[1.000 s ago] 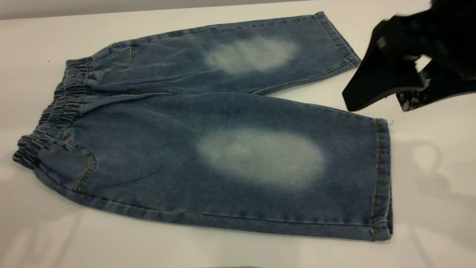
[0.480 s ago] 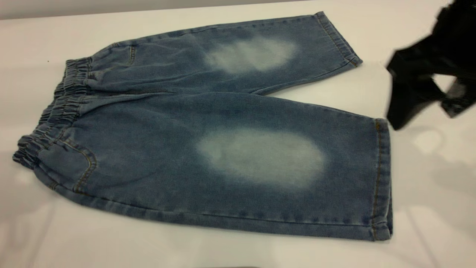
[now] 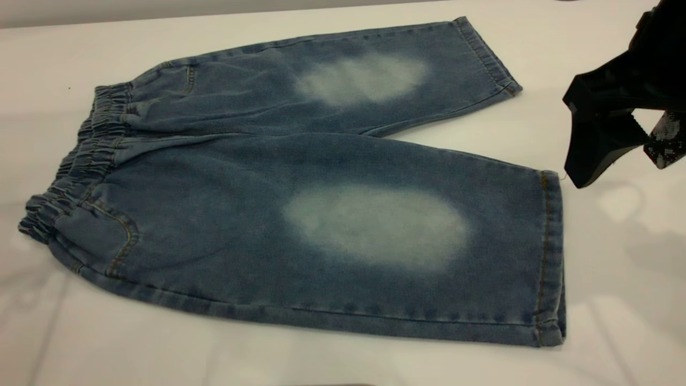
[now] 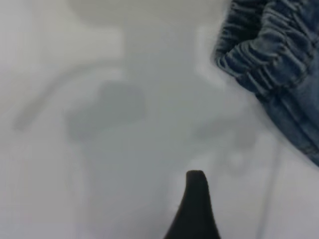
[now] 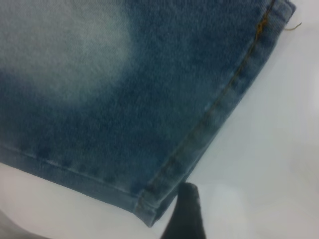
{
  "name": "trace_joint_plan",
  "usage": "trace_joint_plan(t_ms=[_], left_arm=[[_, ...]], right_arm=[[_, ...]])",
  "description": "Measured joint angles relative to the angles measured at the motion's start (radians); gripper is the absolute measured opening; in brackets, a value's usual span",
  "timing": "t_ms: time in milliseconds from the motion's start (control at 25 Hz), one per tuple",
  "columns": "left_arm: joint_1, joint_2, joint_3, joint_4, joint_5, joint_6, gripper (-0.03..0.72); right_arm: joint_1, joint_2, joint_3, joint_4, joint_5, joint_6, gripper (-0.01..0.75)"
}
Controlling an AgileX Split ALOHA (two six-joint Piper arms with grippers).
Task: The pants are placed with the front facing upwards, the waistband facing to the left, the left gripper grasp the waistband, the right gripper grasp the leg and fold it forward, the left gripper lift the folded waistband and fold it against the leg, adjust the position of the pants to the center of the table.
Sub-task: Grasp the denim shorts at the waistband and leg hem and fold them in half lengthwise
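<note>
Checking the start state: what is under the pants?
Only the white table shows around the pants, which lie flat, front up. Whatever lies beneath the denim, and the back side, is covered.

**Denim pants flat, front up, unfolded**

Pants spread flat on the white tabletop, front side up. Waistband gathered and crinkled, at exterior view's left. Both legs point right, splayed slightly apart at the hems. Near leg wide, pale faded oval mid-front, tan-stitched hem; far leg carries a matching oval. Curved pocket seam just beside the waistband.
</note>
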Motion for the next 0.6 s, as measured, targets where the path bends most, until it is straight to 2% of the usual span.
trace_joint_plan(t_ms=[280,600], left_arm=[[0.0,0.214,-0.117,-0.125,-0.009,0.104,0.553],[0.0,0.382,-0.304,-0.167,0.112,0.145,0.553]], right_arm=[[0.0,0.0,0.0,0.011,-0.021,0.003,0.539],[0.0,0.0,0.0,0.026,-0.033,0.003,0.538]])
